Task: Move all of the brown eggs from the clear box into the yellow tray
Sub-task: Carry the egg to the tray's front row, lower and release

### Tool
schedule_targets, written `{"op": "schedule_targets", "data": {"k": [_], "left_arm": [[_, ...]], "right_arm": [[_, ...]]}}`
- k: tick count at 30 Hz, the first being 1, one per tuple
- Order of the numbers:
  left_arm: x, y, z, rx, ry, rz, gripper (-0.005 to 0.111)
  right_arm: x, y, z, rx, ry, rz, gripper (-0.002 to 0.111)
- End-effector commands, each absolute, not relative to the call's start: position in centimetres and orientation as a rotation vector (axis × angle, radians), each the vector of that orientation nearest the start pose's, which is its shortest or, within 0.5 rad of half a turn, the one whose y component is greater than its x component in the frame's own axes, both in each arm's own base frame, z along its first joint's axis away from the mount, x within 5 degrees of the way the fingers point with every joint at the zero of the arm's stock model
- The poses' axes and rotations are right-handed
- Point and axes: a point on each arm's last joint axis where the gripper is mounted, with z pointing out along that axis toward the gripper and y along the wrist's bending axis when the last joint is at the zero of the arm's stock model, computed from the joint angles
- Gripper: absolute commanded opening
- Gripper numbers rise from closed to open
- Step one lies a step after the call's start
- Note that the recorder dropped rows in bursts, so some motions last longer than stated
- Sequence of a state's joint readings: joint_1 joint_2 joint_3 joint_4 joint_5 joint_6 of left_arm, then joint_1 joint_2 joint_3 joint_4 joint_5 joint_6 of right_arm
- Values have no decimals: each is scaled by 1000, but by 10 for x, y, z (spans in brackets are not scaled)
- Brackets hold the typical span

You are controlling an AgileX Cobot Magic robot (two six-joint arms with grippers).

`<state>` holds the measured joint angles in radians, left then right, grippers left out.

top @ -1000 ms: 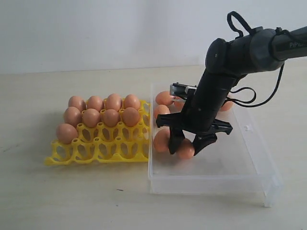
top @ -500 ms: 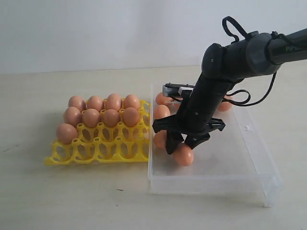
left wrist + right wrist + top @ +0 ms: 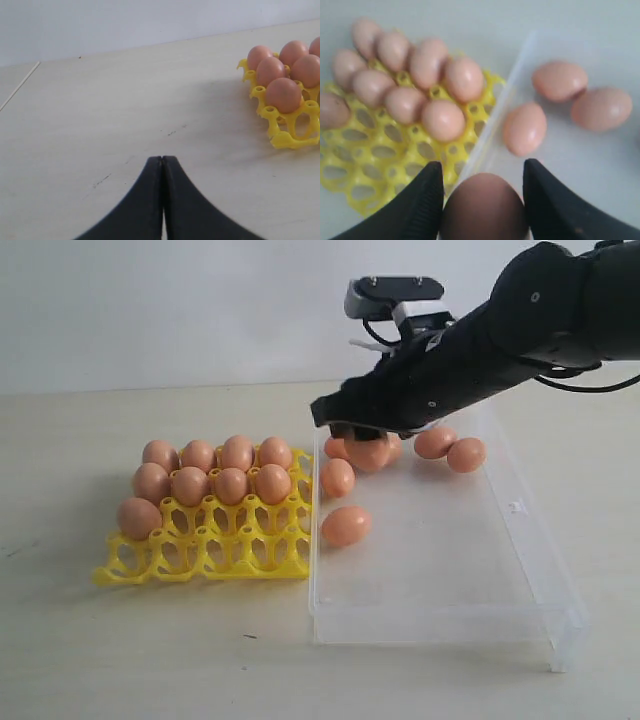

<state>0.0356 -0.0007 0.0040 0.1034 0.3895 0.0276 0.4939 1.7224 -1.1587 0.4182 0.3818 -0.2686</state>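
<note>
My right gripper (image 3: 362, 440) is shut on a brown egg (image 3: 370, 453) and holds it in the air over the far left part of the clear box (image 3: 440, 625), close to the wall that faces the yellow tray (image 3: 200, 545). In the right wrist view the held egg (image 3: 484, 207) fills the gap between the black fingers (image 3: 427, 200). Several brown eggs lie loose in the box (image 3: 346, 526) (image 3: 338, 477) (image 3: 466, 454). Several more eggs (image 3: 230, 485) fill the tray's back rows. My left gripper (image 3: 162, 160) is shut and empty, in the air over the bare table beside the tray (image 3: 292, 140).
The tray's front rows of cups (image 3: 230, 552) are open. The box wall (image 3: 495, 120) runs between the tray and the loose eggs. A white wall stands behind the table.
The right gripper closed on an egg at the box floor and has lifted it up and back, toward the box's left wall. Several eggs stayed behind on the floor.
</note>
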Motion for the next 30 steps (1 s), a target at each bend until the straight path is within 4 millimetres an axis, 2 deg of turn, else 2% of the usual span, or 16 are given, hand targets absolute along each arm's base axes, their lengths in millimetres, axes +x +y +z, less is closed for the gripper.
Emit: {"op": "schedule_targets", "data": {"k": [1, 6, 11, 14, 20, 24, 30], "left_arm": [[52, 5, 179, 55, 1863, 136, 0], [52, 5, 179, 55, 1863, 136, 0], [52, 5, 179, 55, 1863, 136, 0], [52, 5, 179, 55, 1863, 136, 0], [52, 5, 179, 55, 1863, 136, 0], [52, 5, 179, 55, 1863, 136, 0], [52, 5, 179, 55, 1863, 136, 0]], "right_arm": [[306, 210, 251, -511, 2143, 487, 0], [299, 241, 242, -530, 2034, 481, 0], [299, 266, 221, -482, 1976, 484, 0], [297, 284, 209, -511, 1959, 503, 0], [296, 315, 197, -550, 1814, 646, 0], [296, 325, 187, -560, 1746, 746, 0], [298, 330, 164, -627, 1765, 723, 0]]}}
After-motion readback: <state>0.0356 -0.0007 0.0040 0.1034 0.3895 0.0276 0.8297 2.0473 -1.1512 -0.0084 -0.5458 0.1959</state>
